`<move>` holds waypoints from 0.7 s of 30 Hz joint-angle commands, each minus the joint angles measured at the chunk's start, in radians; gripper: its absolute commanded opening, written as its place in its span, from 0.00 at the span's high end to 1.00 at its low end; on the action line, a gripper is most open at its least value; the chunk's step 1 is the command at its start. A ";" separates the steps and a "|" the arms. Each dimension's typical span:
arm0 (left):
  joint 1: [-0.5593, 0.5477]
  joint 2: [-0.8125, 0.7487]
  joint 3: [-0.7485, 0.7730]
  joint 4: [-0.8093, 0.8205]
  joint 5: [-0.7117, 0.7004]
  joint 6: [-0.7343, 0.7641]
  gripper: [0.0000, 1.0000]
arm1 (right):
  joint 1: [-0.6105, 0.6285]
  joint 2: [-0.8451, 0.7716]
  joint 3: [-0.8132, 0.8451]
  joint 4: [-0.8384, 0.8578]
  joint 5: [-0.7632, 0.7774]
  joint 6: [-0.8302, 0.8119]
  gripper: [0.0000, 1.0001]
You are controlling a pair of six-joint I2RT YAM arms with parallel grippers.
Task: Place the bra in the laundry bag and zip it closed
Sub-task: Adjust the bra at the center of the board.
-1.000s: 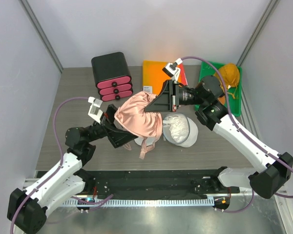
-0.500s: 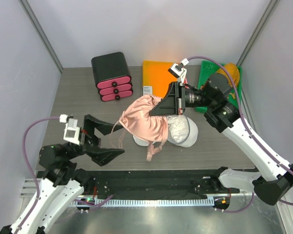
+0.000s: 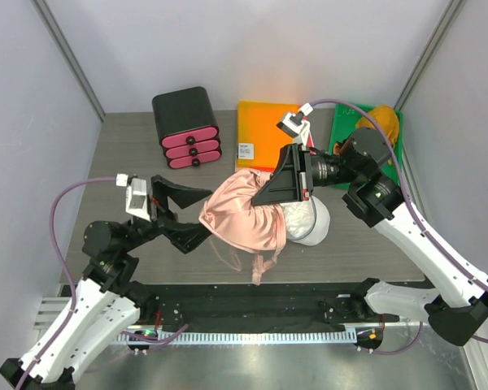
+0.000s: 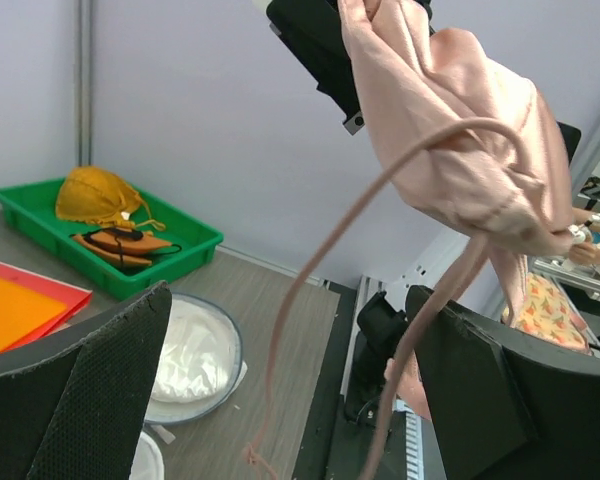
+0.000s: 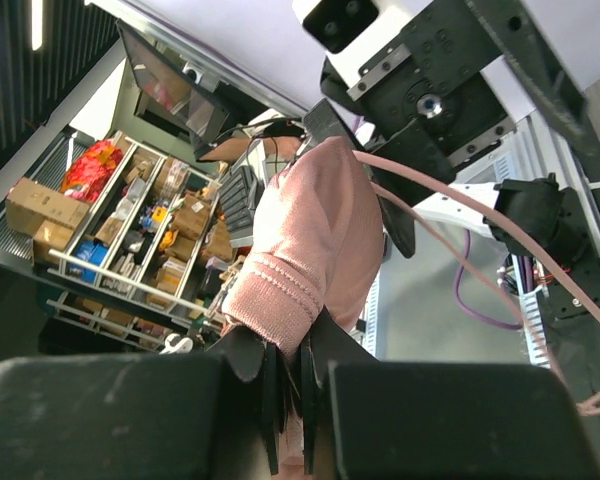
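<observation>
The pink satin bra (image 3: 246, 218) hangs in the air over the table's middle, bunched, its straps dangling toward the near edge. My right gripper (image 3: 265, 192) is shut on its top edge; in the right wrist view the ribbed band (image 5: 280, 300) is pinched between the pads. My left gripper (image 3: 197, 215) stands wide open just left of the bra, not touching the cloth. In the left wrist view a strap (image 4: 310, 290) hangs between the open fingers (image 4: 80, 390). The white mesh laundry bag (image 3: 307, 219) lies open on the table under and right of the bra, partly hidden by it; one half (image 4: 195, 355) faces up.
A black drawer unit with pink fronts (image 3: 187, 126) stands at the back left. An orange board (image 3: 260, 130) lies at the back centre. A green tray (image 3: 359, 154) with a yellow cloth (image 3: 382, 123) sits at the back right. A black rail (image 3: 252, 296) runs along the near edge.
My left gripper pulled away to the near left, then came back beside the bra, staying open. The right gripper has carried the bra slightly right and toward the near edge, over the bag.
</observation>
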 commanded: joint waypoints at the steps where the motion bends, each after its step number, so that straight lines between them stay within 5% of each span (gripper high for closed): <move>1: -0.003 0.091 0.060 0.190 0.119 -0.052 0.00 | 0.033 -0.004 0.048 0.044 -0.007 0.027 0.99; 12: -0.013 0.175 0.106 0.375 0.357 -0.148 0.00 | 0.057 0.019 0.091 -0.020 0.013 -0.044 0.99; 21: -0.046 0.149 0.039 0.377 0.256 -0.210 0.00 | 0.060 0.100 0.168 -0.077 0.147 -0.164 0.99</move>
